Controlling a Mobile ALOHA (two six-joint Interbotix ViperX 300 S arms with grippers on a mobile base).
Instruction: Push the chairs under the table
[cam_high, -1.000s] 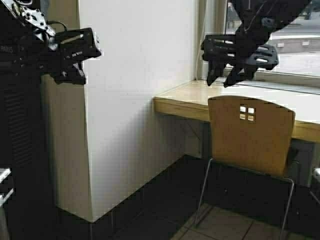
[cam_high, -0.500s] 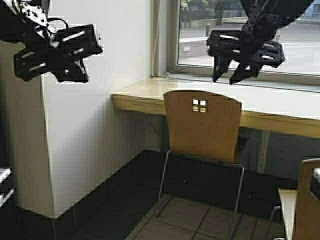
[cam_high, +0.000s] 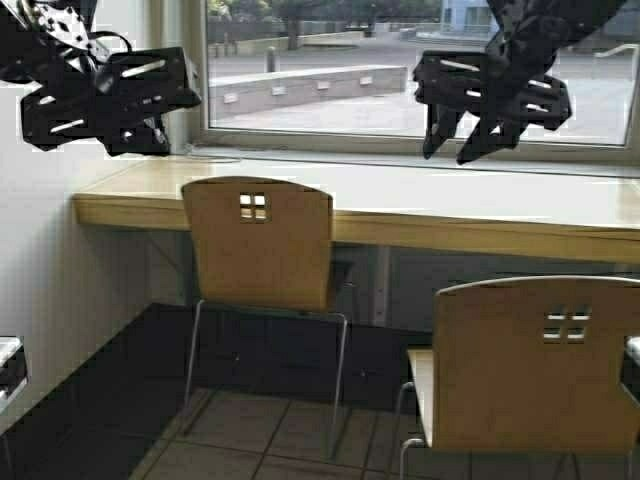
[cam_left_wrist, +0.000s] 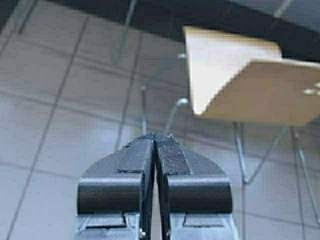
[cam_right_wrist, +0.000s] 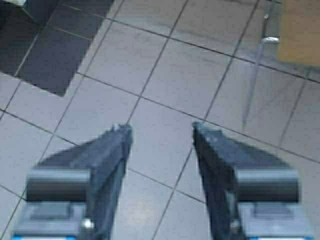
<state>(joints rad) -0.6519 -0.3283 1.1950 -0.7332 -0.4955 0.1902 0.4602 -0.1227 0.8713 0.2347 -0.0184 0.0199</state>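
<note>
Both arms are held up high so nothing snags: left gripper (cam_left_wrist: 156, 150) pinched together, right gripper (cam_right_wrist: 160, 145) spread apart. Far plywood chair (cam_high: 260, 245) sits tucked against the table (cam_high: 400, 215); near chair (cam_high: 530, 365) stands pulled out from it.

Setting: a café or canteen-type seating area with counter seating at a window. Evidence: a long narrow table (cam_high: 480, 205), its surface pale with a light wood front edge, is fixed along the wall directly below a wide window (cam_high: 330, 70). Two identical bent-plywood chairs (cam_high: 262, 245) on thin metal legs face the front edge. The floor (cam_right_wrist: 165, 85) is large grey tile with a dark tiled strip along the wall. The window shows a paved street outside.
</note>
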